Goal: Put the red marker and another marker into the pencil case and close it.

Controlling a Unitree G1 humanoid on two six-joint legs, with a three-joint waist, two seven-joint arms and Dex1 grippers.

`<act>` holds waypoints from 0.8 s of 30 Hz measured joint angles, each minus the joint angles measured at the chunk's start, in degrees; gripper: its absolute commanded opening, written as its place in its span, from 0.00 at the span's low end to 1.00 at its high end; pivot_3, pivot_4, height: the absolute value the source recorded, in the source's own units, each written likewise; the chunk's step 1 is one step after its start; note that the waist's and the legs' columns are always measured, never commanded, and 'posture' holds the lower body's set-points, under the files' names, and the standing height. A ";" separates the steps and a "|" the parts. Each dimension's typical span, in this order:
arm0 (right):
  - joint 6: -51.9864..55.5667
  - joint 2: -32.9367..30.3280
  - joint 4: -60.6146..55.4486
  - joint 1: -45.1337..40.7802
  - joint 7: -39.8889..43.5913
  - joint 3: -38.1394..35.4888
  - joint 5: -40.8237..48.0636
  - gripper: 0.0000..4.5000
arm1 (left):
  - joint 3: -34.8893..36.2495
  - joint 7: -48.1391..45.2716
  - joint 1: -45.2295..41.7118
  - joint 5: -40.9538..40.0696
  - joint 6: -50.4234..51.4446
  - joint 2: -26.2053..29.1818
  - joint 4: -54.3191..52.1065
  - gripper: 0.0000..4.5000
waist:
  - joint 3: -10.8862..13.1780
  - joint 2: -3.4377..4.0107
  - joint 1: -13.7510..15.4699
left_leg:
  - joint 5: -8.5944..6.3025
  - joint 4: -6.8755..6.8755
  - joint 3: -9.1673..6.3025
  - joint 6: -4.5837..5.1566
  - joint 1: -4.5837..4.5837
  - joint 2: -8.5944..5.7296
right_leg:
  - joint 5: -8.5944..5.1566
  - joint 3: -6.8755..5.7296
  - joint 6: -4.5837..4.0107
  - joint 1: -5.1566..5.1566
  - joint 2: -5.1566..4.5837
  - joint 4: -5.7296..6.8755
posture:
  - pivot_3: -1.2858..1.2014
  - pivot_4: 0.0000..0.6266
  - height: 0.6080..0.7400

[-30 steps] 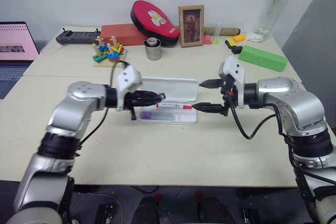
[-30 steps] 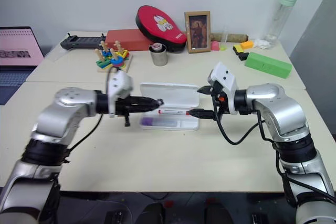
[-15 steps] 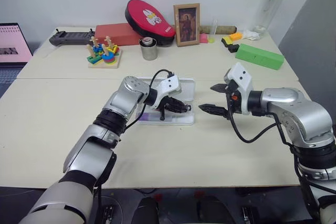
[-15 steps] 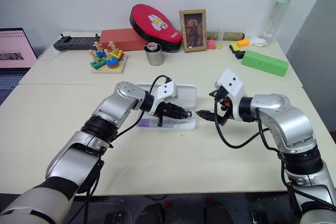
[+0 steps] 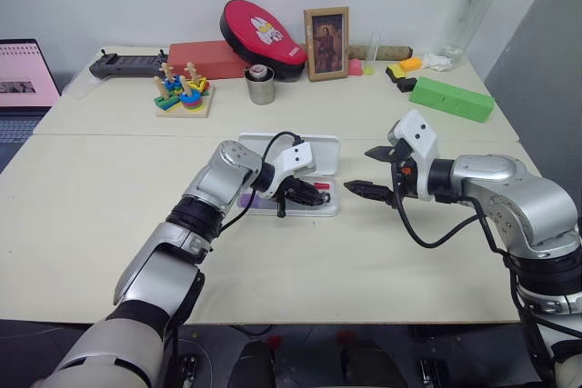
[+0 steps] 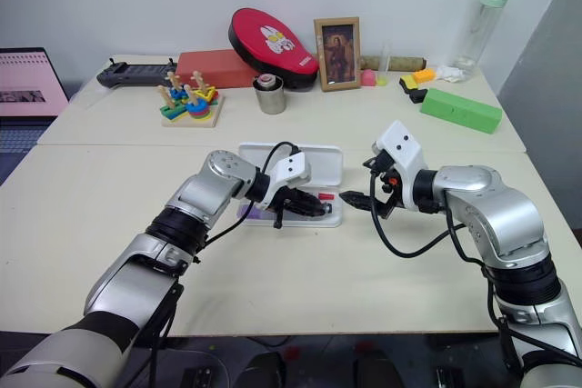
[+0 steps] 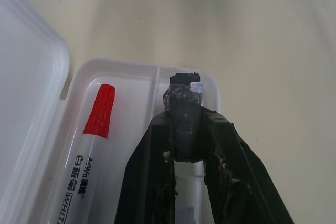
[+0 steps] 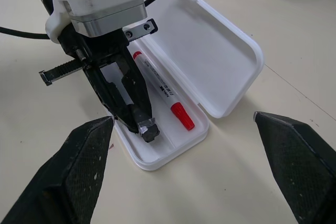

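1. Your left hand point(image 8: 147, 129) is closed on something. I can see a small dark thing held in it. Its tip points down into the right end of the case point(image 8: 152, 163).
2. Your right hand point(image 5: 359, 170) is wide open and holds nothing. It hangs over the counter point(image 5: 300, 261), just at 3 o'clock from the case, not touching it.
3. The case sits in the middle of the counter. Its long side runs from 9 o'clock to 3 o'clock.
4. The red marker point(image 8: 160, 90) lies inside the case along the long side, with its red cap toward 3 o'clock. It is just beside your left hand, on the lid side.
5. The purple marker point(image 6: 253, 213) shows in the left end of the case, partly hidden under your left arm.
6. So I think both markers are in. Letting go of the dark thing, then closing, is what is left.
7. The lid point(image 8: 210, 51) lies open and flat at 12 o'clock from the tray. It has to swing toward 6 o'clock.
8. Your left hand is in the lid's way. Open it and lift it out first.
9. Your left hand is nearer the lid, but your right hand is free and close too.
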 measured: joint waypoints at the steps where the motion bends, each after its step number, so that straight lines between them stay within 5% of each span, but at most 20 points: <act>1: 0.00 0.00 0.00 0.00 -0.21 0.00 0.01 1.00 | 0.00 0.07 0.00 0.03 0.08 -0.09 0.00 0.09 | 0.00 0.00 0.00 | 0.00 0.00 0.00 0.00 0.00 0.00 | 0.00 0.00 0.00 0.00 0.00 0.01 | 0.52 0.24 1.00; 2: 0.00 0.00 0.00 0.00 -0.34 0.00 0.03 1.00 | 0.00 0.12 0.00 0.04 0.16 -0.14 0.00 0.25 | 0.00 0.00 0.00 | 0.00 0.01 0.00 0.00 0.00 0.00 | 0.00 0.00 0.00 0.00 0.00 0.01 | 0.52 0.24 1.00; 19: -0.04 0.00 0.08 0.00 -0.78 0.01 0.21 1.00 | 0.31 0.53 0.00 -0.56 3.60 -0.64 -1.89 0.99 | 0.00 0.00 0.00 | 0.00 0.02 0.00 0.00 0.01 0.00 | 0.00 0.00 0.00 0.02 0.00 0.02 | 0.52 0.24 1.00; 24: -0.17 0.00 0.15 0.00 -0.75 0.01 0.20 1.00 | 1.34 1.31 0.28 -1.40 5.20 -0.69 -3.82 1.00 | 0.00 0.00 -0.01 | 0.00 0.02 -0.01 0.00 0.01 0.00 | 0.00 0.00 0.00 0.02 0.00 0.02 | 0.52 0.24 1.00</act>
